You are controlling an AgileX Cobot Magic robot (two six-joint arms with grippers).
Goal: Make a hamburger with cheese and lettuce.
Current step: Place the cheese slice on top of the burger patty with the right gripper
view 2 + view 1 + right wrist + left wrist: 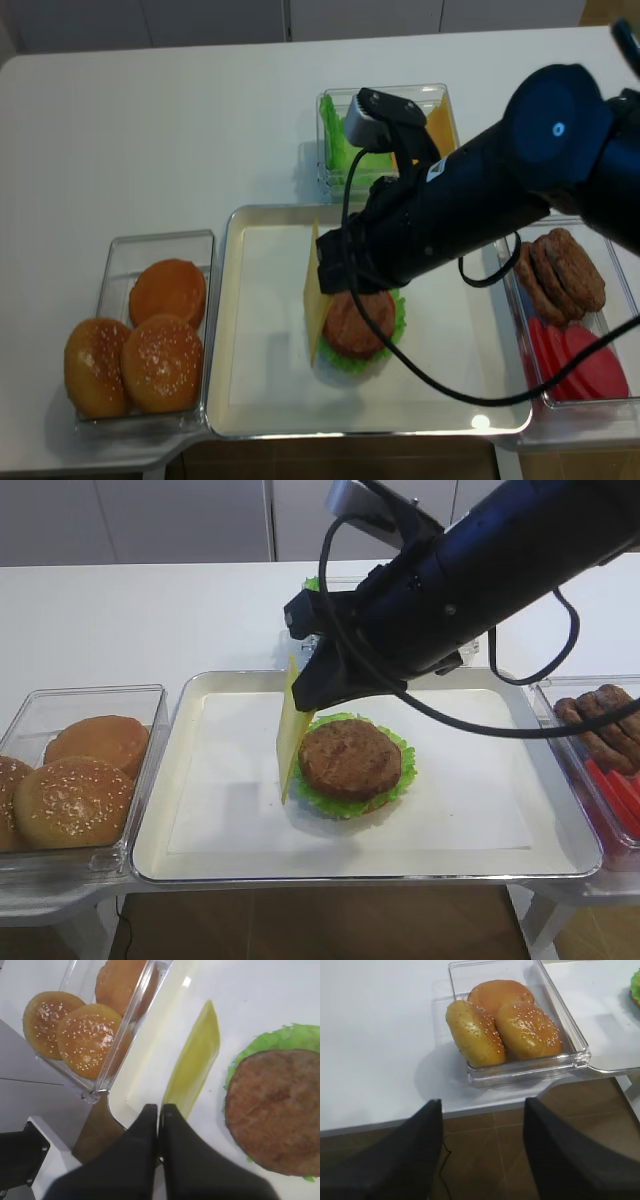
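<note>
Item: cheese (289, 728). One thin yellow square slice, hanging on edge, flat faces turned sideways. Long axis runs top to bottom, upper corner up at the right pincer (159, 1110), lower edge down at the tray (200, 810) liner just left of the hamburger (350, 765). In the right wrist view the slice shows as a narrow yellow blade stretching away from the black fingers.

Item: right pincer. Clenched on the top edge of the cheese; its two black fingers stand pressed together with no gap. Its dark arm (480, 210) reaches across from the right, over the back half of the tray.

Item: hamburger. Brown patty uppermost, lying flat near the tray's middle. The lettuce (385, 795), ruffled green, rims it all round; a little tan bun shows at the front edge.

Item: tray. Pale, shallow, rounded corners, on the white tabletop (130, 620). Open liner lies to the left of the cheese, in front of the hamburger and to its right.

Item: clear bin (140, 740), touching the tray's left rim, with sesame buns (75, 800).

Item: clear bin (620, 290) at the tray's right rim, with brown patties above and red slices below.

Item: clear box (385, 95) behind the tray, green leaves and yellow slices inside, partly hidden by the arm.

Item: left pincer (482, 1152). Released, fingers well apart, short of the tabletop's front edge, facing the bun bin.
</note>
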